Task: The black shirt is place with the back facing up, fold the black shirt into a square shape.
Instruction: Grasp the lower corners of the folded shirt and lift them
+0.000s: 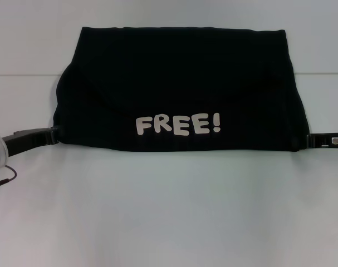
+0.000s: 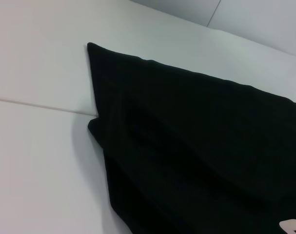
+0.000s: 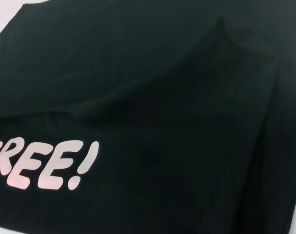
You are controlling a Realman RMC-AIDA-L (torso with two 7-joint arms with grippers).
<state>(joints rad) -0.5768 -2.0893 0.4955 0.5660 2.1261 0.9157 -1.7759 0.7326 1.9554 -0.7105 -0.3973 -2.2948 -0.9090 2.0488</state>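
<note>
Soft black fabric shirt (image 1: 177,89) with white "FREE!" print (image 1: 178,124) lies part-folded across the white surface (image 1: 169,211). Left gripper (image 1: 53,135) and right gripper (image 1: 305,141) at its near corners, likely pinching for the fold; finger opening can't tell.

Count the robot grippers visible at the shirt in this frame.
2. The left gripper is at the near left corner of the black shirt; the right gripper is at its near right corner. The fabric hides both sets of fingertips.
</note>
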